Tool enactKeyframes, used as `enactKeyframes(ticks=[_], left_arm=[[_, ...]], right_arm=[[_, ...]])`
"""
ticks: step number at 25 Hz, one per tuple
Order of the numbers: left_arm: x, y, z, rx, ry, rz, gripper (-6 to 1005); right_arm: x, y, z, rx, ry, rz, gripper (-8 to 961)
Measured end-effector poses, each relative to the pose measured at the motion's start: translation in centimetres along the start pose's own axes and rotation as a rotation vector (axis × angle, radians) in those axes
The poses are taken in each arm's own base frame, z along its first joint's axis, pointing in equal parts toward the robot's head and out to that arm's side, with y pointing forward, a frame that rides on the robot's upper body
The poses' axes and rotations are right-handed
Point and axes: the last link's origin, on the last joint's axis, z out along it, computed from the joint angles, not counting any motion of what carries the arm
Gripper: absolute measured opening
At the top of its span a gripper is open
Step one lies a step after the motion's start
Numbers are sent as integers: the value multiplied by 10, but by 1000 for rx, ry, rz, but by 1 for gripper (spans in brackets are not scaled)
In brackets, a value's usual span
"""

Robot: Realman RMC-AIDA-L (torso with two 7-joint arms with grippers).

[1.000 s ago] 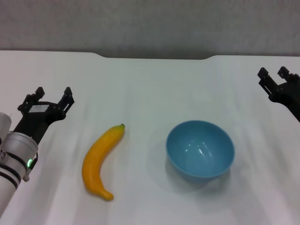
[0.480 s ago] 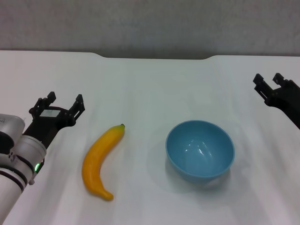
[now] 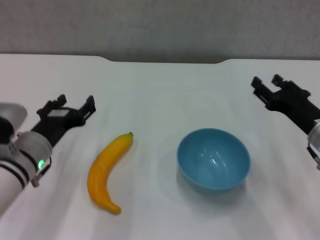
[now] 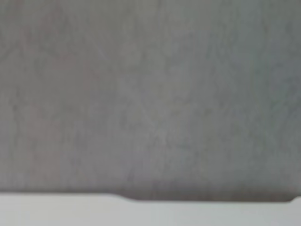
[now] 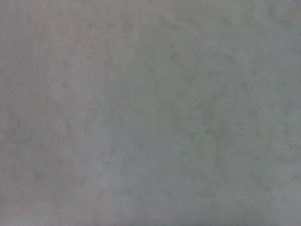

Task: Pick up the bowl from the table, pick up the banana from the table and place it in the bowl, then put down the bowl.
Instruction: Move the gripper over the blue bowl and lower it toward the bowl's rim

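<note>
1. The bowl (image 3: 213,160) stood upright on the white desk (image 3: 160,90), mouth up and with nothing inside it. It serves as the landmark for the positions below.

2. The banana (image 3: 106,171) lay flat on the desk to the left of the bowl, well apart from it. Its dark-green stem tip pointed toward the desk's far edge and slightly toward the bowl; its blunt end lay nearer the robot.

3. The left gripper (image 3: 73,105) was held above the desk on the far side of the banana from the bowl, near the banana's stem end but not touching it. Its jaws were spread, with a clear gap between the two black fingers and nothing between them.

4. The right gripper (image 3: 266,85) was held above the desk to the right of the bowl and farther from the robot than the bowl, apart from the rim. Its jaws were spread and held nothing.

5. The desk's far edge, beyond the bowl, had a shallow notch (image 3: 165,61) in front of a grey wall (image 3: 160,25).

6. The left wrist view showed the grey wall and a strip of the desk's far edge with the notch. The right wrist view showed only grey wall surface.
</note>
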Motion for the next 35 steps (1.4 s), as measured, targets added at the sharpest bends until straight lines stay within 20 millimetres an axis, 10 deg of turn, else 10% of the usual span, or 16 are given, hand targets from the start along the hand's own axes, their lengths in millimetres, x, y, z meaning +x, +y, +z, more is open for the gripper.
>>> enactKeyframes(ticks=[15, 25, 35], left_arm=[[36, 3, 12, -1, -314, 44, 795], [42, 1, 10, -8, -307, 39, 795], [43, 2, 11, -11, -304, 41, 795]], right_arm=[[-52, 32, 1, -6, 114, -11, 638], [-65, 16, 5, -231, 361, 147, 638], [-61, -3, 22, -95, 670, 36, 638]])
